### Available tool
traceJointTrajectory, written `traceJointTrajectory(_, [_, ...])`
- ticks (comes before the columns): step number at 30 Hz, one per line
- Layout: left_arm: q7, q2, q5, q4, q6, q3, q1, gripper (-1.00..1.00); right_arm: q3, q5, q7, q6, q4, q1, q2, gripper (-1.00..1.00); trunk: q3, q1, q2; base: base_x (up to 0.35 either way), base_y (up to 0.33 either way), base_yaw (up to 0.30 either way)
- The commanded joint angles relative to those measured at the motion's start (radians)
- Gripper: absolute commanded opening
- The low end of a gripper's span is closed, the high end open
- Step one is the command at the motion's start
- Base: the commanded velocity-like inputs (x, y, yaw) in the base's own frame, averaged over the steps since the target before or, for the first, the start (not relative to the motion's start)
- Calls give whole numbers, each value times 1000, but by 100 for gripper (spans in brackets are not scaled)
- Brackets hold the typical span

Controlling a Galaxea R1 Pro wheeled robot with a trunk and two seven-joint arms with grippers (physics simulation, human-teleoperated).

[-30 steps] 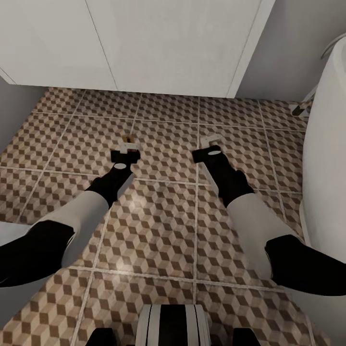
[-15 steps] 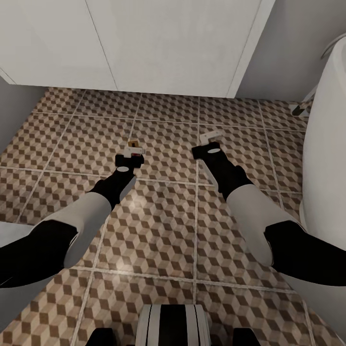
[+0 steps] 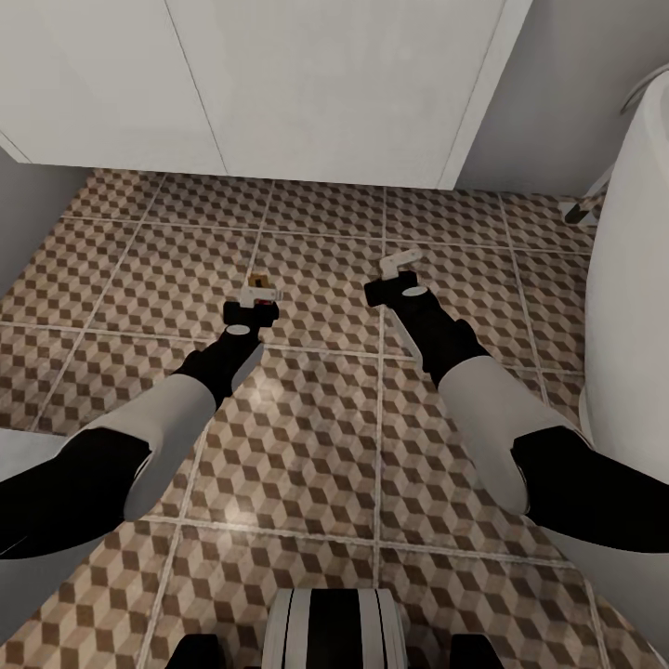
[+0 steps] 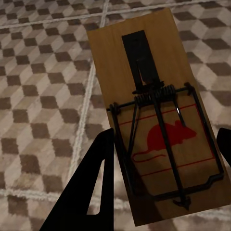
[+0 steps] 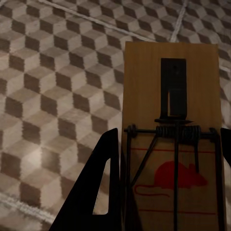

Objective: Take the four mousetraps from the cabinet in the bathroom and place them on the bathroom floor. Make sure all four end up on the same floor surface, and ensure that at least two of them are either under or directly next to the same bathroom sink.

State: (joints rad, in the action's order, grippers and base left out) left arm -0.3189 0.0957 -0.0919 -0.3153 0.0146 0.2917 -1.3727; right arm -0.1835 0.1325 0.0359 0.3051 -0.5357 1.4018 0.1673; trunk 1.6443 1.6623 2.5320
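The left tool [image 3: 249,299] has slid a little to the right and lower than it was a second ago, and the right tool [image 3: 395,271] has crept forward and a bit left. The floor pattern sits in the same spot, so the camera did not move.

Each arm reaches down low over the tiled floor [image 3: 307,437], in front of the white cabinet [image 3: 325,84]. Each tool is clamped on one mousetrap, with a finger on each long side of the wood. I think they are held low like this so the traps can be set down softly on the floor and not dropped. The big white tub [image 3: 632,307] stands at the right.

From the head camera, the left mousetrap [image 3: 259,280] is just a tiny brown speck past the fingers, and the right one is too small to make out.

The wrist cameras show much more. The left mousetrap [image 4: 156,115] is a wooden board with a black wire spring and a red mouse picture. The right mousetrap [image 5: 173,144] looks the same. Both seem to hang just above the tiles, but I cannot tell if they touch. The other two traps may be somewhere else.
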Motion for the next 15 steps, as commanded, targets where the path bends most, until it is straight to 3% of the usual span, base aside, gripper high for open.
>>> traceJointTrajectory(1, [-9, -1, -8, -1, 2, 9, 0, -100, -4, 8, 1, 6, -2, 0, -1, -100, 1, 0, 0, 0, 0, 0])
traceJointTrajectory(15, [-12, -1, -8, -4, 2, 8, 0, -100, -4, 9, -6, 2, -7, 0, -5, -100, 1, 0, 0, 0, 0, 0])
